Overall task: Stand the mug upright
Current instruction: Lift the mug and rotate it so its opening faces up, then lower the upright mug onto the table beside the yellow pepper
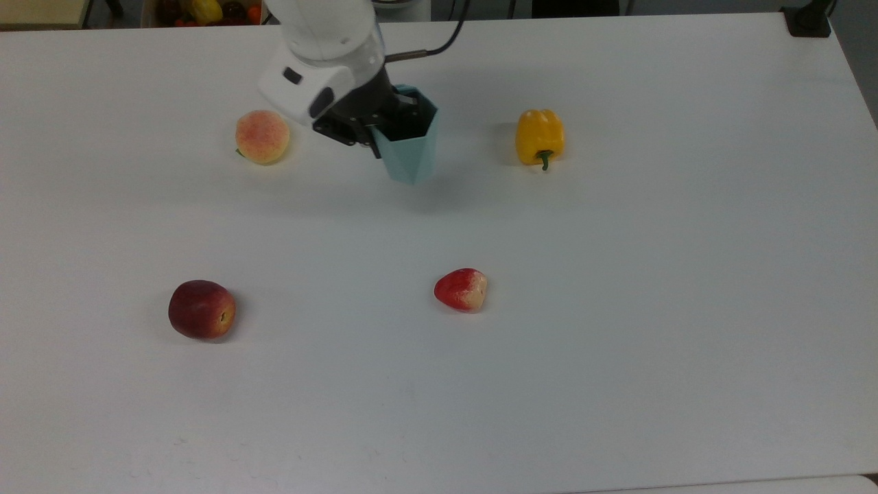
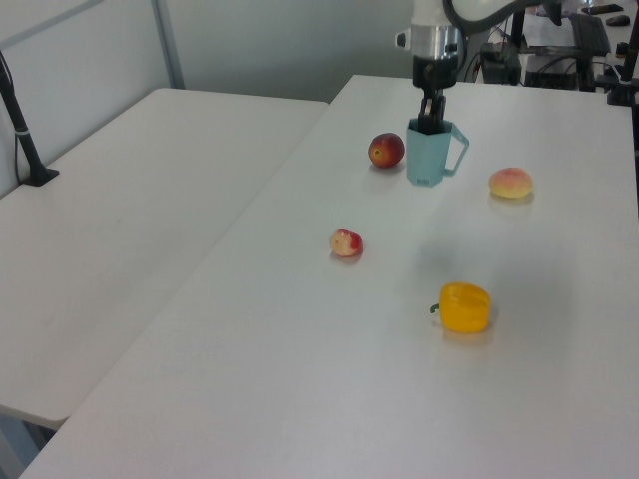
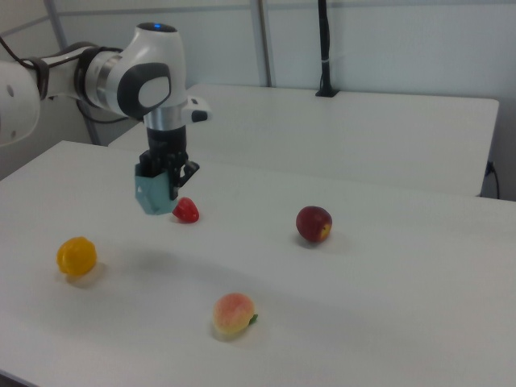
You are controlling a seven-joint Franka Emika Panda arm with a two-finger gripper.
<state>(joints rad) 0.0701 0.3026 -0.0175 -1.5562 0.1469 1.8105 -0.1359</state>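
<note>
The pale teal faceted mug (image 1: 410, 152) hangs upright above the white table, open mouth up, between the peach and the yellow pepper in the top view. My gripper (image 1: 392, 124) is shut on the mug's rim, one finger inside and one outside. The left view shows the mug (image 2: 426, 157) with its small handle pointing to the left view's right, under the gripper (image 2: 431, 124). Seen in the right view, the mug (image 3: 153, 197) is clear of the table, held by the gripper (image 3: 168, 176), with a faint shadow below it.
On the white table (image 1: 617, 343) lie a peach (image 1: 262, 136), a yellow bell pepper (image 1: 540, 137), a red strawberry-like fruit (image 1: 461, 289) and a dark red apple (image 1: 202, 309). A second table (image 2: 120, 220) stands beside it at the left view's left.
</note>
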